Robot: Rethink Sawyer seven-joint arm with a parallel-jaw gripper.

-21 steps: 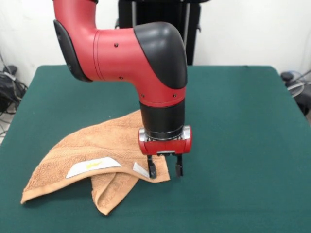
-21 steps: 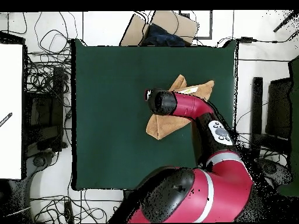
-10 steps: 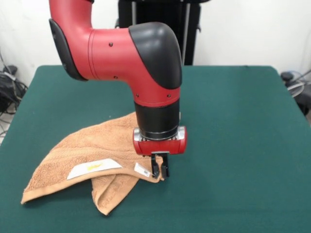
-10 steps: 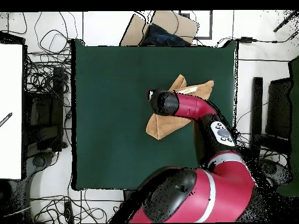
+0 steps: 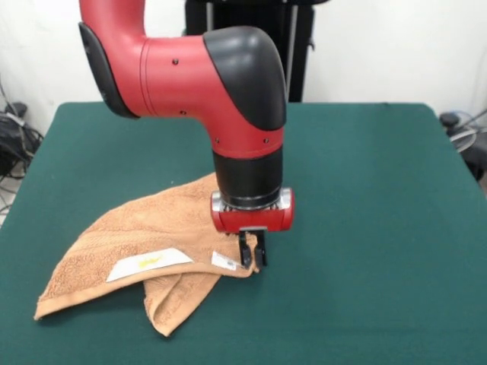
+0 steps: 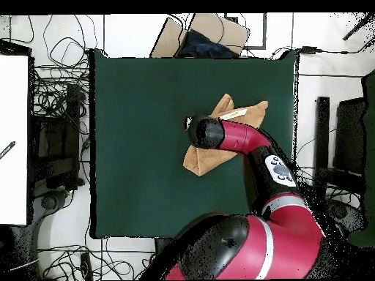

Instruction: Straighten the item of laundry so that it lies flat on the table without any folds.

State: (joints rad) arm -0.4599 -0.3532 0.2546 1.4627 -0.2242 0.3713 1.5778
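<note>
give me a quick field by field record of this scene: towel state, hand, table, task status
towel: peach-orange terry towel, crumpled, one part folded under at the front, white tags showing
hand: hand shut on the towel's corner beside the small white tag, fingers pointing down
arm: red and black arm coming down over the towel, hiding part of it
table: dark green table, towel lies left of centre in the front view
task status: not flat yet, folds remain

No words could be read. The white tag (image 5: 147, 263) on the towel (image 5: 144, 243) had a small yellow mark, too tiny to make out.
</note>
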